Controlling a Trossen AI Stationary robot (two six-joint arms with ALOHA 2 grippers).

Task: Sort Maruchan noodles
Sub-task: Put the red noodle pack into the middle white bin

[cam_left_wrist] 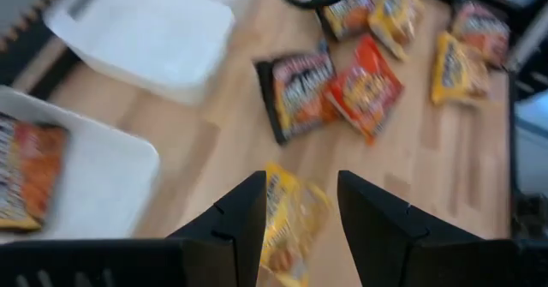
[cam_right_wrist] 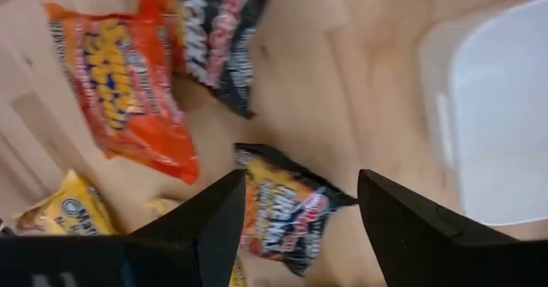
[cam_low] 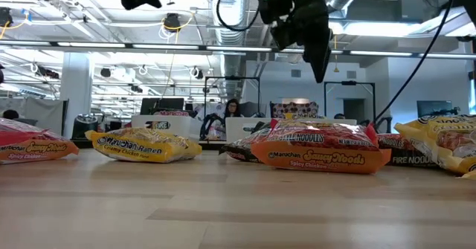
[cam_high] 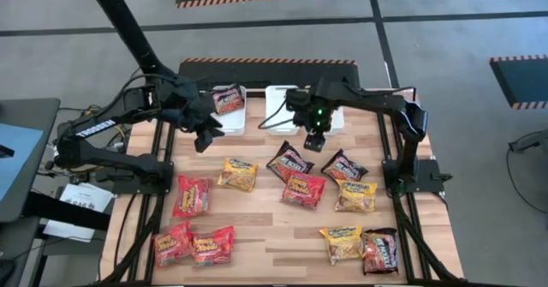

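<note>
Noodle packets (cam_high: pixel 304 189) lie scattered over the wooden table (cam_high: pixel 274 236), and I place them in the three white bins at its far edge. One dark packet (cam_high: pixel 229 99) already sits in the left bin (cam_high: pixel 224 119); the middle bin (cam_high: pixel 281 109) shows bare plastic. From the bins toward the near edge I see a clear strip of wood before the first packets, and another bare patch at the near middle between the red pair (cam_high: pixel 193 244) and the yellow-and-dark pair (cam_high: pixel 361 246).

My right gripper (cam_high: pixel 313 141) hangs just in front of the right bin with its fingers spread and nothing between them; a dark packet (cam_right_wrist: pixel 287 203) lies on the table below the gap. My left gripper (cam_high: pixel 205 137) hovers just in front of the left bin, fingers parted and holding nothing, with a yellow packet (cam_left_wrist: pixel 287 223) below.
</note>
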